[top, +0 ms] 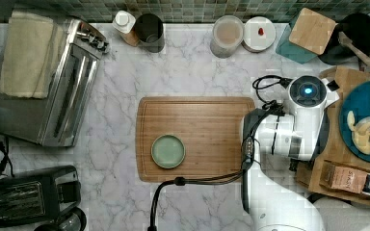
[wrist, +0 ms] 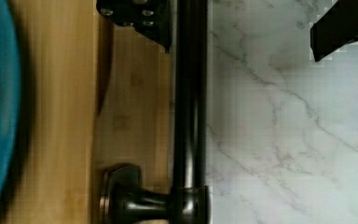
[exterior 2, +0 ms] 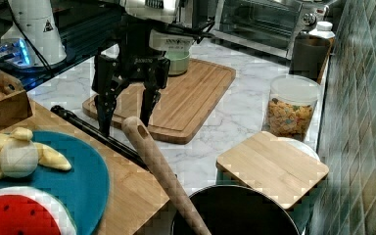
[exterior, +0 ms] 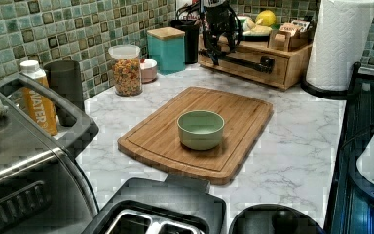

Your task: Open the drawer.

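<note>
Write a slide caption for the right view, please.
Open gripper straddling the drawer's black bar handle, cutting board behind.

A shallow light-bamboo drawer (exterior: 253, 66) sits shut in its low wooden cabinet, its front flush with the frame. A long black bar handle (wrist: 189, 107) runs the width of the front, standing off the wood on a flared black post (wrist: 121, 200). The gripper (exterior 2: 125, 115) hangs directly above it, fingers spread to straddle the bar (one finger (wrist: 140, 16) on the drawer-front side, the other (wrist: 342, 28) out over the marble), neither visibly touching the metal.
</note>
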You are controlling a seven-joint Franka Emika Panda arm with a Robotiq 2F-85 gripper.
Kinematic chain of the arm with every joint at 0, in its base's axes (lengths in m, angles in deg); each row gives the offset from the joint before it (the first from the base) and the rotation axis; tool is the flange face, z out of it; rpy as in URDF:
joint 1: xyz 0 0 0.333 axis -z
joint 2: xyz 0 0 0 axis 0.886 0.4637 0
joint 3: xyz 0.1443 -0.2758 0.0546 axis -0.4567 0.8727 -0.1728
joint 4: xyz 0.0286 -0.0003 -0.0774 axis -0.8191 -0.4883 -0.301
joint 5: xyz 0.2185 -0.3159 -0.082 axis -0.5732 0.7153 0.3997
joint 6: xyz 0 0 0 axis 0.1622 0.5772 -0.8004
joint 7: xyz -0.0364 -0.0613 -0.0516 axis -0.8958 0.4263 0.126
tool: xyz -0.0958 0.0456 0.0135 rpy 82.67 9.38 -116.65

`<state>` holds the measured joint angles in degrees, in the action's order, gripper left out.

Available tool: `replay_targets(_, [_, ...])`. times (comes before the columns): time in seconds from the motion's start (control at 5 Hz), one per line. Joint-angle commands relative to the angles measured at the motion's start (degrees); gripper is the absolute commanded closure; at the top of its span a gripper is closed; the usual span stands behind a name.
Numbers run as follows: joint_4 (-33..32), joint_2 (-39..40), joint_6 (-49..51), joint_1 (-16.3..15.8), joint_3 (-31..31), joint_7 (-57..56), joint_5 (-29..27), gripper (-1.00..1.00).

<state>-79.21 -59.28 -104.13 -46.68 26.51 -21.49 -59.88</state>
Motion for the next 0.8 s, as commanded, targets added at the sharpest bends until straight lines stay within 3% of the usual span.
replay_targets(0.2, [-1.01, 2.22, -5.85, 3.92, 3.09, -1.57, 1.49, -1.00])
replay_targets(0.8, [-0.47, 5.99, -7.95, 5.83, -0.03, -2.78, -2.69, -1.00])
